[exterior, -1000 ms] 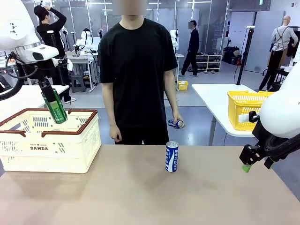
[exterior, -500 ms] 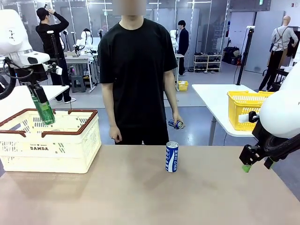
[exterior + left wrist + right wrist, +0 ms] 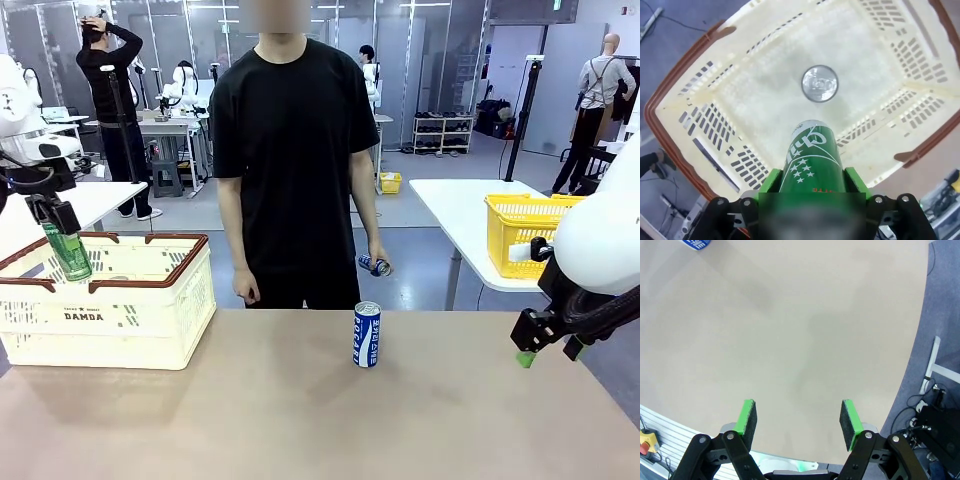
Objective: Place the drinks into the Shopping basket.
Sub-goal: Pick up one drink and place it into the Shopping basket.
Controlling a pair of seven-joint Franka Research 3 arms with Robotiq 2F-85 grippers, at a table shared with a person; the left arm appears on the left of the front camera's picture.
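Nearest, right gripper (image 3: 797, 415): black two-finger gripper with green pads, jaws spread and empty, hanging by the near right edge of the table, well apart from every can.
Table (image 3: 250, 420): plain beige top, mostly bare in the near half.
Blue can on the table (image 3: 367, 334): slim blue metal can with white lettering and a silver top, upright near the middle of the far edge, touched by nothing.
Shopping basket (image 3: 150, 310): cream-white slotted plastic crate with a brown rim and handles, at the far left of the table.
Can inside the basket (image 3: 820, 83): upright on the basket floor; the left wrist view looks down on its round silver top, so its side colour cannot be told.
Left gripper (image 3: 811, 177): closed on the green can, one green pad on each side of it.
Green can (image 3: 68, 252): slim green metal can, tilted, hanging over the basket's left part with its lower end about level with the rim, clear of the floor and beside the can already there.
Person's hand (image 3: 380, 250): hangs at the person's side beyond the table, holding another small blue can (image 3: 376, 264).
Done: one drink is in the basket, by the look of it.
In hand: the green can needs lowering and letting go.
Left: the blue can on the table, and probably the one the person holds.
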